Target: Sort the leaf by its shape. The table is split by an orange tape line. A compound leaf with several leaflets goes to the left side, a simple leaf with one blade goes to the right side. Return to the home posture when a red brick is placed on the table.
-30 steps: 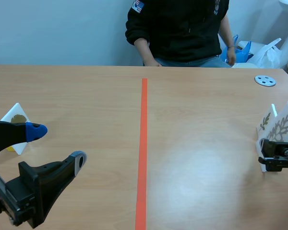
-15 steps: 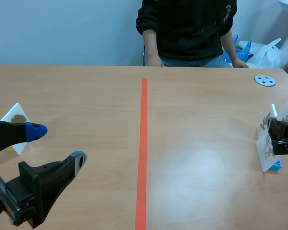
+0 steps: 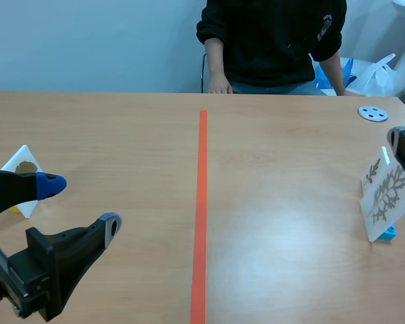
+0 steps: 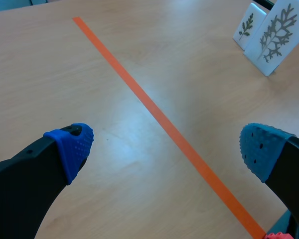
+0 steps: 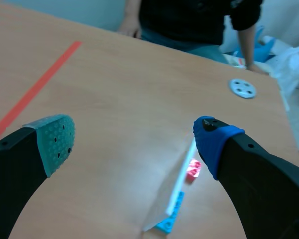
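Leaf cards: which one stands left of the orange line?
The card with one brown leaf, alone there; the large branched-leaf card and the small branched-leaf card stand right of the line.

**Left tool open above the tape line**

The left tool (image 4: 164,149) hangs with its fingers spread wide, its blue dotted pads (image 4: 72,149) holding nothing. Under the gap the orange tape line (image 4: 159,117) slants across the wooden table (image 4: 65,74). Beyond the line two white cards stand just beside each other: a larger card (image 4: 275,37) with a branching grey leaf, and a smaller card (image 4: 248,26) with a dark sprig.

wall (image 3: 88,40): pale blue | table (image 3: 121,128): light wood, glossy | corner: perhaps white bags (image 3: 381,75)
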{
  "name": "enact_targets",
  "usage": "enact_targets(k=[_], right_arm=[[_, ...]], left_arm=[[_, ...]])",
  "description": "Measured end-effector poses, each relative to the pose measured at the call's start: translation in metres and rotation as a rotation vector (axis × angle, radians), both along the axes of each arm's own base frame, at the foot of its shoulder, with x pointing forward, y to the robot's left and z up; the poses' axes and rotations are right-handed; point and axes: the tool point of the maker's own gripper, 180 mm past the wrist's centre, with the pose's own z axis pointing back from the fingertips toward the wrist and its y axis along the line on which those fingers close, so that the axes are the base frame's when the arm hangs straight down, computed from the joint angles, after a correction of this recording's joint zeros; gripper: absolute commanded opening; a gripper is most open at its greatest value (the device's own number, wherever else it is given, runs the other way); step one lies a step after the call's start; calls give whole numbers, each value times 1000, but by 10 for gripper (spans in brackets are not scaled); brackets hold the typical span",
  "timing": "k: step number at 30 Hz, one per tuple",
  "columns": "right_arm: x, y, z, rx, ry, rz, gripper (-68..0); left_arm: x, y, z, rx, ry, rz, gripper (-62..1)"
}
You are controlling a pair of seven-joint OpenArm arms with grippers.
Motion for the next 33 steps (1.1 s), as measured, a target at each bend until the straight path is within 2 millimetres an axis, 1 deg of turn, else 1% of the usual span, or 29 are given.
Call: enact_targets(k=[2,4,7,9,12,13,16,19,21,25,28,30,33], right_arm=[[-9,12,-2,11,24,49,-144],[-17,20,-4,39,43,78,-100],[-25,30,-9,49,71,128,2],[-29,42,-6,78,58,187,4],[-37,70,5,164,11,318,4],[-38,76,7,180,-1,336,4],[-35,76,6,181,-1,327,4],[-29,70,2,154,14,290,4],[-29,70,-3,134,25,284,4],[-35,92,-18,121,69,336,-2],[-38,102,-31,94,98,335,-2],[-42,109,-35,81,114,352,-2],[-47,114,-32,72,122,351,-2]], left_arm=[[0,0,0,0,0,0,14],[0,0,0,0,0,0,14],[0,0,0,2,2,0,14],[0,0,-1,2,2,0,14],[0,0,-1,2,2,0,14],[0,0,-1,2,3,0,14],[0,0,-1,3,3,-1,14],[0,0,-1,6,3,-3,14],[-1,0,-1,9,3,-8,14],[-1,1,-1,16,3,-13,14],[-1,1,-1,16,2,-13,14],[-1,1,-2,21,9,-14,14],[-1,1,-3,23,12,-14,14]])
